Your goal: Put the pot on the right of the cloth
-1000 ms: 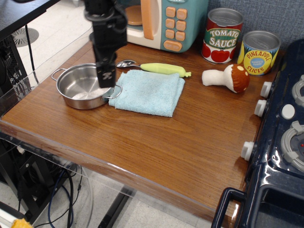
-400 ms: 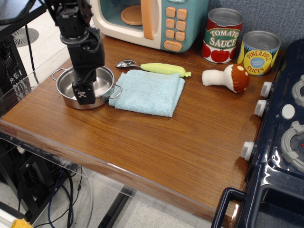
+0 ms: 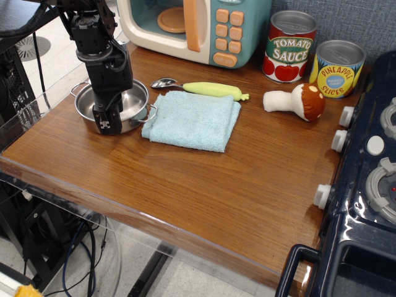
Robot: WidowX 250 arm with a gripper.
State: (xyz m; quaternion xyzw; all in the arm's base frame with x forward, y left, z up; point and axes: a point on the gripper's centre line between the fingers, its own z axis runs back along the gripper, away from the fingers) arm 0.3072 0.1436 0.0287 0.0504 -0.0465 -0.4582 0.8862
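The small shiny steel pot (image 3: 137, 102) with wire loop handles is at the left of the wooden table, just left of the light blue cloth (image 3: 193, 119). My black gripper (image 3: 105, 123) comes down from above and is shut on the pot's near rim. The pot rests on the table, and its right handle is next to the cloth's left edge. My arm hides the middle of the pot.
A spoon with a yellow-green handle (image 3: 213, 89) lies behind the cloth. A toy mushroom (image 3: 297, 101), a tomato sauce can (image 3: 291, 46) and a pineapple can (image 3: 337, 68) are at the back right. A toy microwave (image 3: 204, 25) stands behind. A toy stove (image 3: 371, 185) borders the right edge.
My gripper moved from the pot's right side to its near rim and closed on it. The pot has shifted slightly away.
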